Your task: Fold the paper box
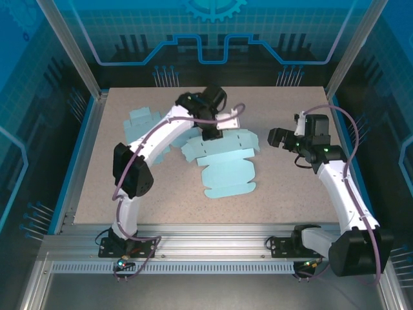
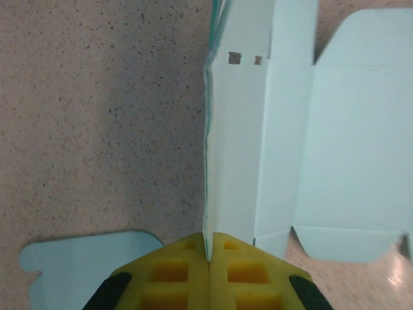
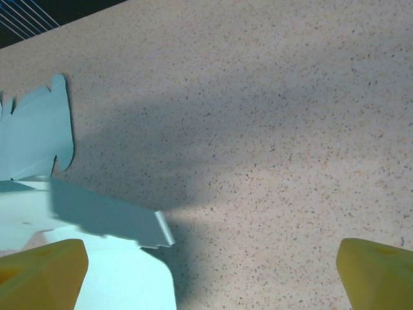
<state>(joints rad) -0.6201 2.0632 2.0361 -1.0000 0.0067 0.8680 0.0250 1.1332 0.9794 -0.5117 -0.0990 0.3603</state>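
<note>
The paper box [image 1: 227, 169] is a flat pale-blue cut-out lying in the middle of the table, with one long panel [image 2: 235, 142] lifted upright. My left gripper [image 1: 211, 134] is at the box's far edge, shut on that panel. In the left wrist view the yellow fingers [image 2: 169, 268] pinch the panel's thin edge at the left gripper [image 2: 208, 247], and the rest of the box [image 2: 352, 142] lies flat to the right. My right gripper [image 1: 279, 137] hangs open just right of the box, apart from it. Its yellow fingertips [image 3: 42, 268] stand wide, with a box flap [image 3: 103, 219] near the left one.
A second pale-blue cut-out [image 1: 143, 124] lies flat at the back left, partly under the left arm, and its rounded corner [image 2: 84, 265] shows beside my left fingers. Speckled tabletop [image 3: 290, 129] stretches to the right of the box. Aluminium rails [image 1: 213, 242] run along the near edge.
</note>
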